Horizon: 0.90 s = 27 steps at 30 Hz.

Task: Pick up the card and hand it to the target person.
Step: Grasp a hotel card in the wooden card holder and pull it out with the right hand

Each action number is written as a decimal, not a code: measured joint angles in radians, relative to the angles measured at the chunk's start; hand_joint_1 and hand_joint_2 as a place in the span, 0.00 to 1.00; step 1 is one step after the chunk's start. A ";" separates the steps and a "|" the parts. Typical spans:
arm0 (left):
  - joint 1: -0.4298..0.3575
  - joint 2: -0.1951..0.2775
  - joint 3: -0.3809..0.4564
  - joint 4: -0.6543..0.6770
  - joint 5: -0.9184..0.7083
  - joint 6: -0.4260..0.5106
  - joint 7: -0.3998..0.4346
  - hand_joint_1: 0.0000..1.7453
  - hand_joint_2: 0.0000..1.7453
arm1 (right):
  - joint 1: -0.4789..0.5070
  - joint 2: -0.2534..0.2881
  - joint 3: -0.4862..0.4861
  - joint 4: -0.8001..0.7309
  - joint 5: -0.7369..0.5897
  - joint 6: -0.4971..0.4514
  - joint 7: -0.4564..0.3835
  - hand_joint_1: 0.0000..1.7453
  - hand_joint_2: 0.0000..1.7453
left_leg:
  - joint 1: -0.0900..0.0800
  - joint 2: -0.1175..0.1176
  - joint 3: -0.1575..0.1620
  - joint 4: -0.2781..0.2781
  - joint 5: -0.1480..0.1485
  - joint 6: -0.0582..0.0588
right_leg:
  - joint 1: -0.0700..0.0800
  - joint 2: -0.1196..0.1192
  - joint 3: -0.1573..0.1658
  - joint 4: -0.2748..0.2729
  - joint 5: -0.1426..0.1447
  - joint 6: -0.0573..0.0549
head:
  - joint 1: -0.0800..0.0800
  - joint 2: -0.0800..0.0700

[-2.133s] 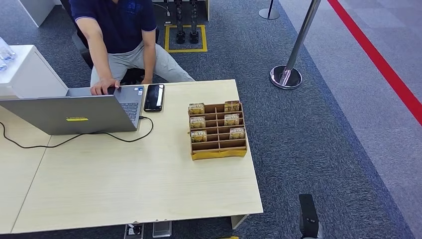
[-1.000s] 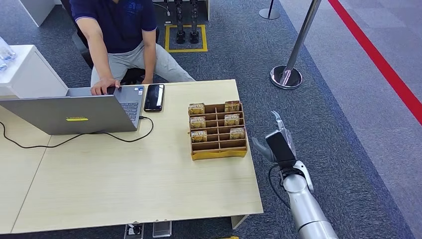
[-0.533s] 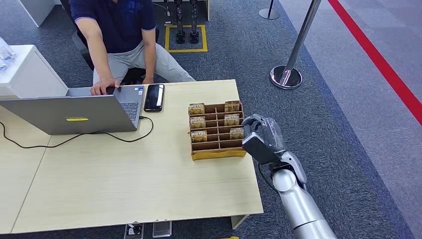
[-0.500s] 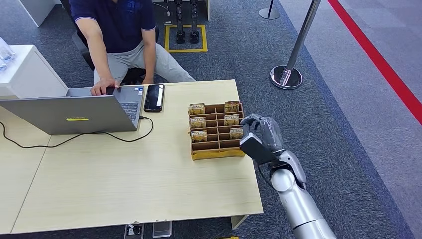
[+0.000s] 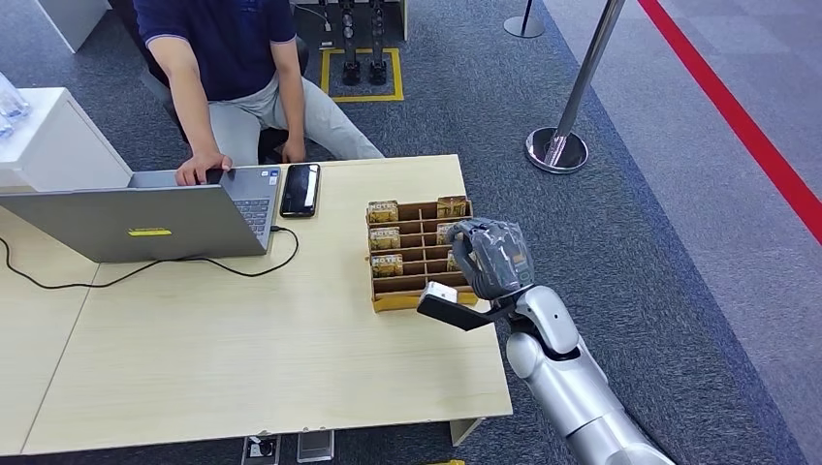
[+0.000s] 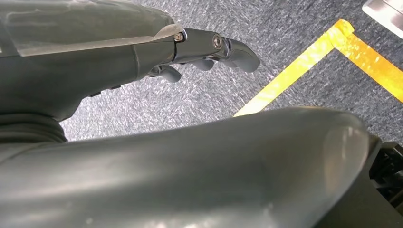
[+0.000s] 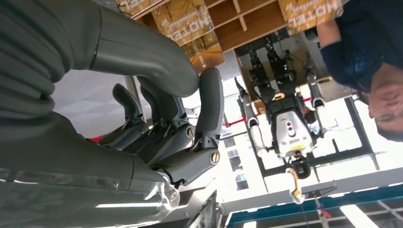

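right robot hand (image 5: pixel 488 258) over card rack's (image 5: pixel 423 254) table-edge side

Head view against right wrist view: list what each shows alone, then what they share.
Head view alone: the table, laptop, phone and a metal post on the carpet. Right wrist view alone: the upper body of another robot standing behind the seated person, with bright windows beyond it. Shared: the right hand at the card holder, the cards in its slots, the person and the other robot's legs.
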 joint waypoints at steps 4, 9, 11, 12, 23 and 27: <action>0.000 0.000 0.004 0.000 0.007 0.000 -0.001 0.00 0.00 | -0.034 0.000 0.039 0.051 0.016 -0.006 0.005 0.51 1.00 | 0.000 0.000 0.000 0.000 0.000 0.000 | 0.000 0.000 0.000 0.000 0.000 0.000 | 0.001 0.000; 0.001 0.000 0.015 0.000 0.013 0.001 -0.002 0.00 0.00 | -0.076 0.000 0.074 0.103 0.023 -0.015 0.008 0.42 1.00 | 0.000 0.000 0.000 0.000 0.000 0.000 | 0.000 0.000 0.000 0.000 0.000 0.000 | 0.001 0.000; 0.002 0.000 0.017 0.000 0.013 0.001 -0.001 0.00 0.00 | -0.088 0.000 0.083 0.122 0.014 -0.013 0.008 0.44 1.00 | 0.000 0.000 0.000 0.000 0.000 0.000 | 0.000 0.000 0.000 0.000 0.000 0.000 | 0.001 0.000; 0.003 0.000 0.018 0.000 0.013 0.001 -0.001 0.00 0.00 | -0.093 0.001 0.086 0.130 0.007 -0.012 0.007 0.45 1.00 | 0.000 0.000 0.000 0.000 0.000 0.000 | 0.000 0.000 0.000 0.000 0.000 0.000 | 0.001 0.000; 0.005 0.000 0.026 0.000 0.010 0.000 0.004 0.00 0.00 | -0.111 0.002 0.103 0.211 -0.043 -0.031 0.003 0.49 1.00 | 0.000 0.000 0.000 0.000 0.000 0.000 | 0.000 0.000 0.000 0.000 0.000 0.000 | 0.001 0.000; 0.005 0.000 0.027 0.000 0.006 -0.002 0.005 0.00 0.00 | -0.108 -0.001 0.103 0.221 -0.044 -0.039 0.014 0.44 1.00 | 0.000 0.000 0.000 0.000 0.000 0.000 | 0.000 0.000 -0.001 0.000 0.000 0.000 | 0.001 0.000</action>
